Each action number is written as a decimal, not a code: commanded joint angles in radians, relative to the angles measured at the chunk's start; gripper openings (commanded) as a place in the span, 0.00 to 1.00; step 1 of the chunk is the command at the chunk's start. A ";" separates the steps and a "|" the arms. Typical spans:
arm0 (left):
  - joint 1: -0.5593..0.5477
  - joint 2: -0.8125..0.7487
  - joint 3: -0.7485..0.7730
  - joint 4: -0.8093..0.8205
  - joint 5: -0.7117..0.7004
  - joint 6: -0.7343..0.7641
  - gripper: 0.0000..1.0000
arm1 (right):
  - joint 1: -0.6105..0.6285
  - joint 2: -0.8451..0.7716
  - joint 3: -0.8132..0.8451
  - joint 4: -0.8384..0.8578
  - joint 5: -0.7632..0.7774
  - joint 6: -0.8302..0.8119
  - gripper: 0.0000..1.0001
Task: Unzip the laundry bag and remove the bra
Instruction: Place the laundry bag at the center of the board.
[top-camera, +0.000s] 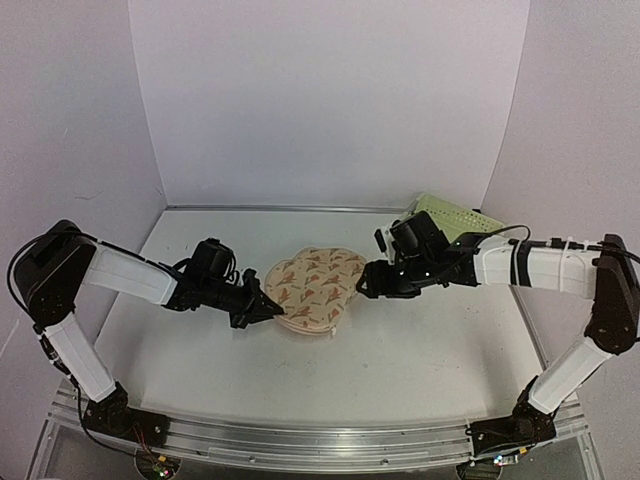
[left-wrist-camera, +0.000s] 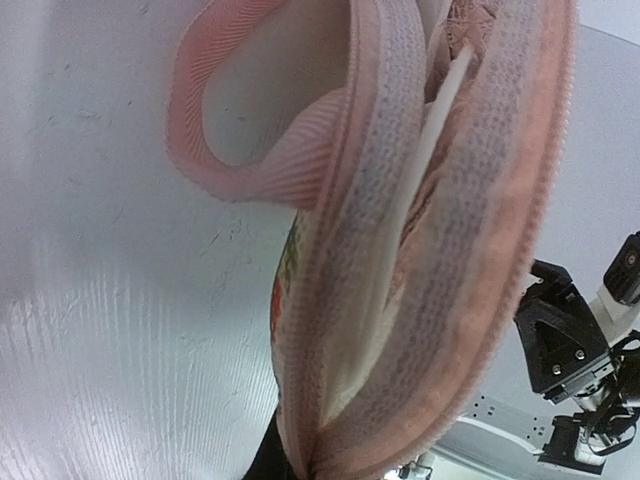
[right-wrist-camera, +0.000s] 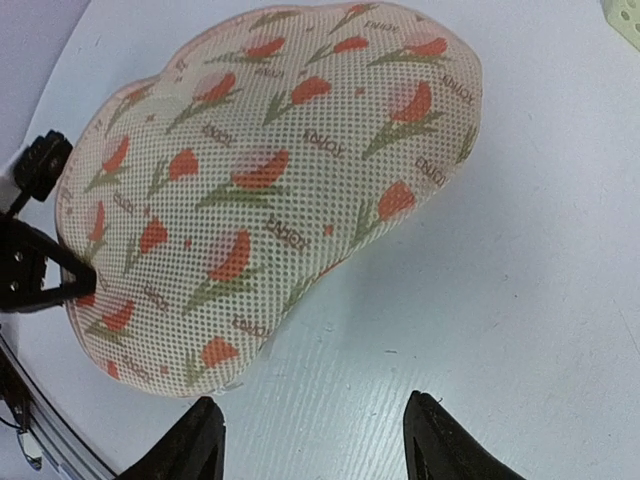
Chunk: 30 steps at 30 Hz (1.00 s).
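The laundry bag (top-camera: 315, 288) lies mid-table, a beige pouch with orange-red prints. My left gripper (top-camera: 265, 305) is at its left edge, apparently shut on the pink zip rim (left-wrist-camera: 480, 230). Only a dark bit of one finger (left-wrist-camera: 265, 458) shows under the fabric. The rim gapes there, and a white padded edge (left-wrist-camera: 425, 160), probably the bra, shows between the two zip tapes. A pink loop (left-wrist-camera: 250, 170) hangs from the rim. My right gripper (top-camera: 368, 280) is open and empty just off the bag's right edge. In the right wrist view the bag (right-wrist-camera: 270, 180) lies just beyond the fingertips (right-wrist-camera: 205, 432).
A pale-green plastic basket (top-camera: 460, 220) stands at the back right behind my right arm, and its corner shows in the right wrist view (right-wrist-camera: 625, 18). White walls close the table at the back and sides. My left gripper (right-wrist-camera: 30, 265) shows at the bag's left edge.
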 joint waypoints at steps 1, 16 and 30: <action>-0.026 -0.100 -0.048 0.042 -0.105 -0.089 0.04 | -0.002 0.058 0.095 0.002 0.008 0.081 0.63; -0.209 -0.239 -0.157 0.047 -0.462 -0.257 0.34 | -0.002 0.188 0.209 0.051 -0.083 0.162 0.68; -0.236 -0.336 -0.101 -0.118 -0.517 -0.118 0.58 | -0.002 0.100 0.098 0.090 -0.045 0.156 0.70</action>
